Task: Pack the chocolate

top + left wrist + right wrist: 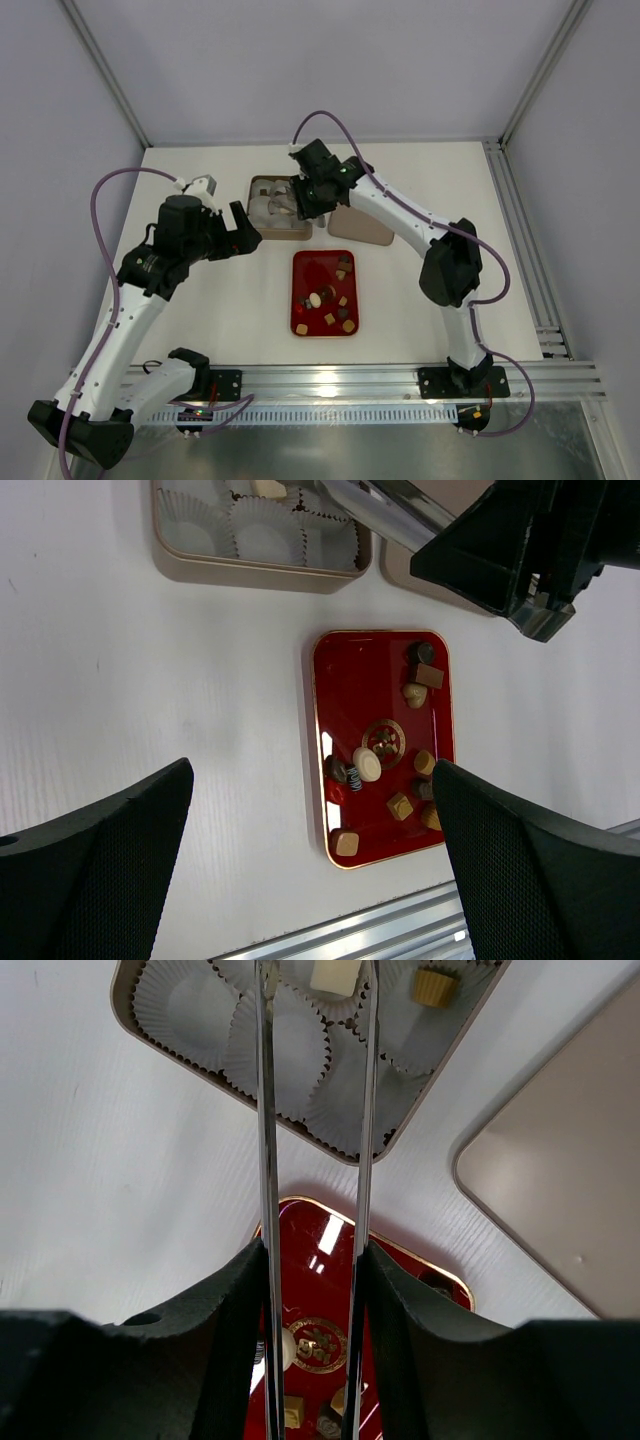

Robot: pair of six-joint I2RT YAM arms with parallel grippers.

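White worktop (pixel 200 310). Red tray (pixel 306 268) sits at centre, toward the near side. About ten chocolates (pixel 367 764) lie loose on it, dark, tan and cream, mostly along its right and near parts.

Beige box (pixel 253 205) is just beyond the tray and a little left, lined with white paper cups (pixel 190 1005). Its lid (pixel 365 228) lies flat to the box's right. Two pieces sit in cups: a cream square (pixel 335 975) and a tan one (pixel 435 986) beside it.

Right fingers (pixel 200 1360) grasp a pair of metal tongs (pixel 267 1160) over the box. The blades stand apart on either side of the cream square, with a gap showing on each side.

Left fingers (pixel 90 870) are spread wide and empty, hovering over the worktop left of the tray, near the box's near edge.
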